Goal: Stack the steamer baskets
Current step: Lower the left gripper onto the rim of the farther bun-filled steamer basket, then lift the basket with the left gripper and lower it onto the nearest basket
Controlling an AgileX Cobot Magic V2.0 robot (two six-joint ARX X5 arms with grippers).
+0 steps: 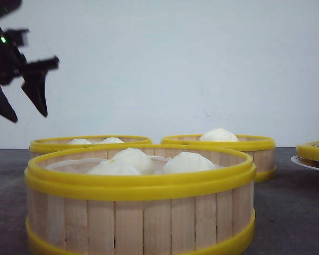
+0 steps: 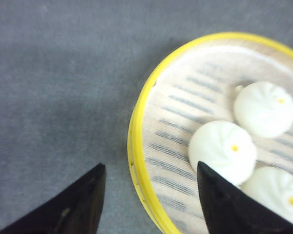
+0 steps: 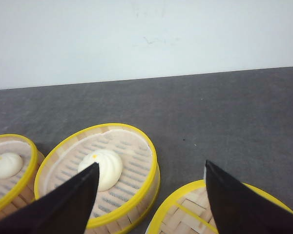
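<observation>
Three steamer baskets stand on the dark table. The near basket [image 1: 138, 212] holds three white buns. Behind it are the back-left basket [image 1: 90, 143] and the back-right basket [image 1: 218, 144], which holds one bun. My left gripper [image 1: 29, 114] hangs open, high at the far left. In the left wrist view that gripper [image 2: 150, 165] straddles the yellow rim of a three-bun basket [image 2: 136, 141] from above, without touching it. My right gripper [image 3: 151, 165] is open and empty above the gap between the one-bun basket [image 3: 132, 195] and a lid; it is outside the front view.
A yellow-rimmed woven lid [image 3: 185, 214] lies on a white plate [image 1: 308, 163] at the right edge. A plain white wall stands behind the table. Bare grey table [image 2: 53, 97] shows left of the three-bun basket and right of the back-right basket [image 3: 244, 122].
</observation>
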